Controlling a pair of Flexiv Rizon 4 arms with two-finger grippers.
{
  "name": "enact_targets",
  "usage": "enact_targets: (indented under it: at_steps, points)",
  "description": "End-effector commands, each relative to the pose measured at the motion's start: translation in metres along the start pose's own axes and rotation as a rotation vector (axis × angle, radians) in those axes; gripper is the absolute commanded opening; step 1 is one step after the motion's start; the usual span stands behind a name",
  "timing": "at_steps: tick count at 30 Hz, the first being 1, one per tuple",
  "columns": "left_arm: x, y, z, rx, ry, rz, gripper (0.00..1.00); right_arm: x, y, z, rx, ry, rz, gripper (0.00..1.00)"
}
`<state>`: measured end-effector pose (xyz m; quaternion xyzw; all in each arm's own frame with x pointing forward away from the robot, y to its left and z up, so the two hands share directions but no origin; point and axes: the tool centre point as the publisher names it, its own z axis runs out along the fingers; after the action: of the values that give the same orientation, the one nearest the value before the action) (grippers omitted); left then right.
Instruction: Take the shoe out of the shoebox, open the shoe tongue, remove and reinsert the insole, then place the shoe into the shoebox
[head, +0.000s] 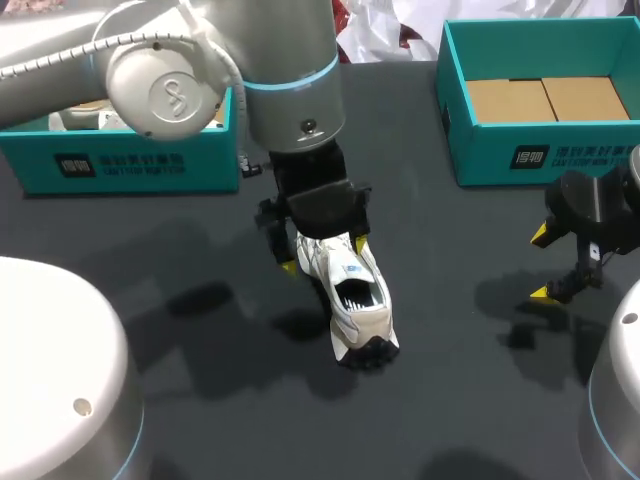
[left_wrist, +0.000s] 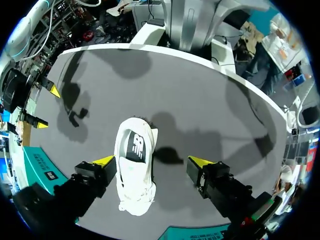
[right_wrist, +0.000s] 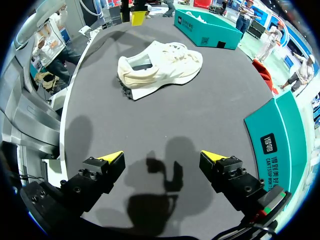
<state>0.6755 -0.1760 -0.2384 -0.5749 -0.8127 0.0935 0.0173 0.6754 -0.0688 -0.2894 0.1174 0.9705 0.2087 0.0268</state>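
Left claw (left_wrist: 152, 161) hangs wide open over the toe end of the white shoe (left_wrist: 134, 172), a finger on either side, gripping nothing; whether one tip touches the upper, I cannot tell. Seen from the head view, the shoe sits on its sole at the centre of the dark table (head: 250, 420), outside both boxes. Right claw (head: 545, 265), at the right edge, is likewise spread and empty, well apart from the shoe. Farther back, an empty teal shoebox (head: 540, 150) sits upper right and a second box (head: 130, 160) upper left. Taking the shoe out looks done; opening the tongue seems the step in hand. That likely calls for steadying the forefoot while the other claw pinches the tongue
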Motion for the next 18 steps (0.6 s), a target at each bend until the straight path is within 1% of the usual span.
enact_targets:
  at_steps: [1,7,13,15,16,17,18]
  points:
    - [0.0,-0.002,-0.003,-0.013,0.003,0.0,1.0,0.002,-0.001,0.0,0.0,-0.003,-0.001,1.0]
    - [0.0,-0.002,-0.003,-0.013,0.003,0.0,1.0,0.002,-0.001,0.0,0.0,-0.003,-0.001,1.0]
    - [0.012,-0.03,-0.003,-0.064,-0.063,-0.305,1.0,0.002,-0.001,0.0,0.0,-0.003,-0.001,1.0]
    - [0.014,-0.035,-0.004,-0.057,-0.069,-0.468,1.0,0.002,-0.001,0.0,0.0,-0.003,-0.001,1.0]
    - [0.013,-0.034,-0.005,-0.05,-0.066,-0.562,1.0,0.002,-0.001,0.0,0.0,-0.003,-0.001,1.0]
    - [0.013,-0.033,-0.005,-0.072,-0.055,-0.669,1.0,0.002,-0.001,0.0,0.0,-0.003,-0.001,1.0]
    - [0.012,-0.032,-0.006,-0.124,-0.045,-0.736,1.0,0.002,-0.001,0.0,0.0,-0.003,-0.001,1.0]
